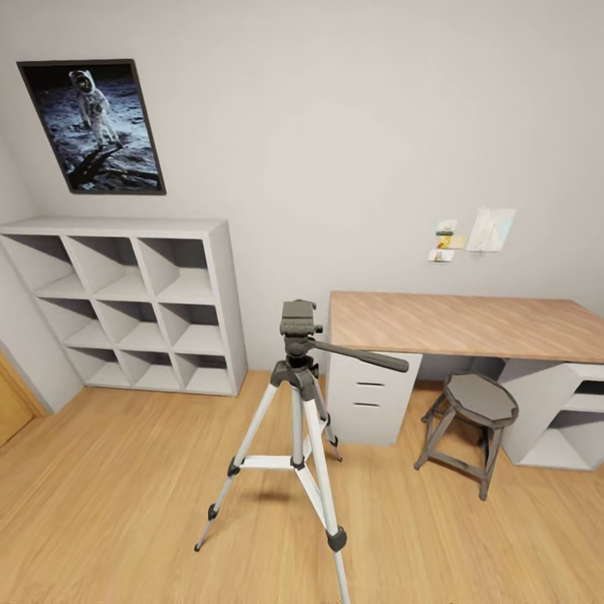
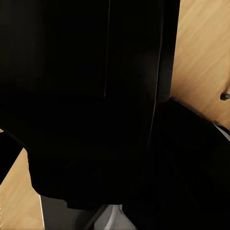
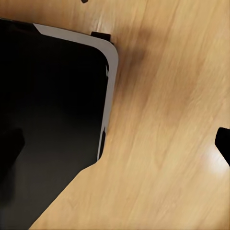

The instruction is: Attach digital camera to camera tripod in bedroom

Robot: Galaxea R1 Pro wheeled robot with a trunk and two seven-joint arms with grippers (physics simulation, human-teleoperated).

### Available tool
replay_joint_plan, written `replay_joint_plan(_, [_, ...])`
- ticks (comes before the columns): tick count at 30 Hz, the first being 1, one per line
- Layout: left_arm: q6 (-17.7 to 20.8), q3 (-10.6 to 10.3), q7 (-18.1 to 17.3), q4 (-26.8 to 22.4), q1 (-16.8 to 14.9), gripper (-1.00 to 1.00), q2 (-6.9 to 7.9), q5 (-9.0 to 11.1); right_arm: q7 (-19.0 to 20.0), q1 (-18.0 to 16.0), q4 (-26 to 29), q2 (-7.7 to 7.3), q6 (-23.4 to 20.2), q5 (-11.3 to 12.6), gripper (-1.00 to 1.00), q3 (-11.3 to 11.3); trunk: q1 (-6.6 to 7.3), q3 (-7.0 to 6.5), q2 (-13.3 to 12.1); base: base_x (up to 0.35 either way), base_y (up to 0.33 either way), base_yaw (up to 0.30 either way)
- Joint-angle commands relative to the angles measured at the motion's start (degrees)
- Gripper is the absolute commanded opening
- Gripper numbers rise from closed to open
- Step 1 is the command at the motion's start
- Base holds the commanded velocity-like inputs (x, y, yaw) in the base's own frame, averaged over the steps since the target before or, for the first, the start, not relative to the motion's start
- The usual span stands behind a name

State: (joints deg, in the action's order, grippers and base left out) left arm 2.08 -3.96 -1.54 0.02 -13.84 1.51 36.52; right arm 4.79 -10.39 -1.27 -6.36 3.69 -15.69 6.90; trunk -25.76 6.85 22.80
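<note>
The head view takes in the bedroom: grey wall (image 1: 352, 126), plank floor (image 1: 126, 470), white cube shelf (image 1: 126, 302) with bare compartments, and wood-topped desk (image 1: 470, 323) with drawers. The tripod (image 1: 298, 419) stands on the floor between shelf and desk, its head bare, handle pointing toward the desk. A stool (image 1: 474, 419) sits at the desk; a poster (image 1: 92, 126) hangs above the shelf. Both wrist views show dark robot body over floor; how either gripper stands I cannot tell.
</note>
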Motion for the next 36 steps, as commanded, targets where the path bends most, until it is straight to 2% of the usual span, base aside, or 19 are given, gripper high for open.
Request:
replay_joint_plan(1, [0.2,-0.4,-0.2,0.0,0.0,-1.0,0.01,0.5,0.1,-0.1,-0.1,-0.02,0.3,-0.5,1.0,0.5,-0.03,0.21,0.1,0.0,0.0,0.0])
replay_joint_plan(18, [-0.2,-0.4,0.2,0.0,0.0,-1.0,-0.21,0.5,0.1,-0.1,-0.1,0.03,0.3,-0.5,1.0,0.5,-0.03,1.8,0.1,0.0,0.0,0.0])
replay_joint_plan(29, [-0.4,-0.4,2.4,0.0,0.0,-1.0,-0.66,0.5,0.1,-0.1,-0.1,0.03,0.3,-0.5,1.0,0.5,-0.03,2.82,0.1,0.0,0.0,0.0])
replay_joint_plan(36, [-0.4,-0.4,2.6,0.0,0.0,-1.0,-0.71,0.5,0.1,-0.1,-0.1,0.03,0.3,-0.5,1.0,0.5,-0.03,3.47,0.1,0.0,0.0,0.0])
